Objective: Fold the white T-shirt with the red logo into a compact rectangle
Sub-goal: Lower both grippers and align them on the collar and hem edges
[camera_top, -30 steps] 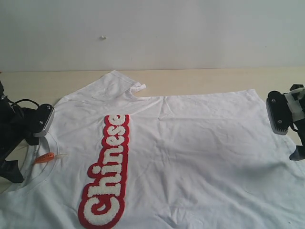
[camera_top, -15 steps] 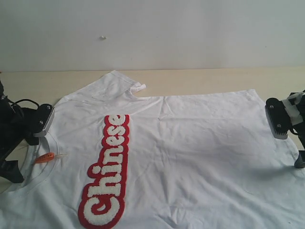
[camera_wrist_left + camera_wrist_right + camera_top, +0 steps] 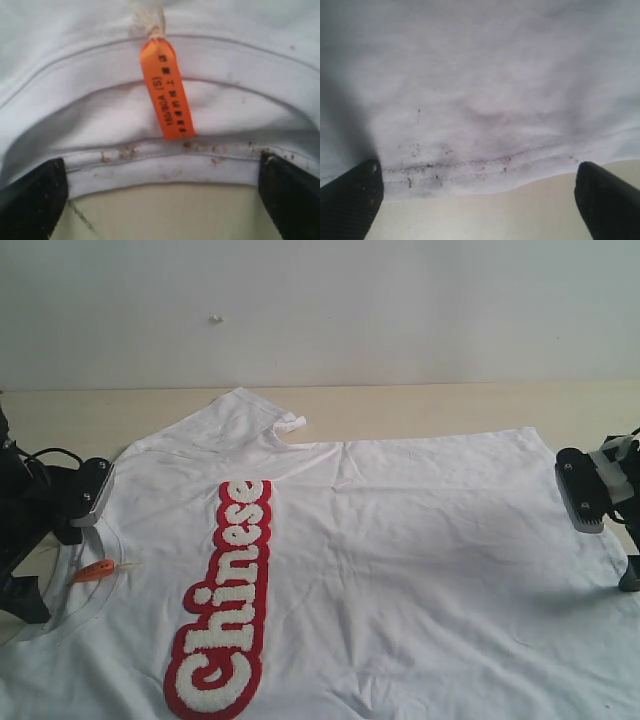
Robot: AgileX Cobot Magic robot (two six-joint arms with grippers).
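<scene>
R side first: my right gripper (image 3: 477,212) has its jaws spread wide, nothing btw them; over the last sec it sank a bit in the exterior view and settled at the shirt's edge. The hem (image 3: 470,167) of the white T-shirt (image 3: 400,540) lies just ahead of the tips, stitched edge running across the gap, bare table (image 3: 520,220) under the gap itself; no contact w/ cloth as far as I can tell.

L side: my left gripper (image 3: 160,215) hasn't budged in that sec; also wide open & empty. The collar (image 3: 150,165) arcs btw its tips; the orange neck tag (image 3: 167,90) lies flat on the fabric just beyond.

Shirt itself: no shift, no new crease; spread flat, face up, neck toward my L arm, bottom edge toward my R. The red logo (image 3: 225,600) runs down the chest, nearer the L side, well apart from the R.

Meaning, I reckon: approach abt done, both ends lined up for a pinch, no fold started yet; next I'd need to close on collar & hem w/o dragging the cloth.
</scene>
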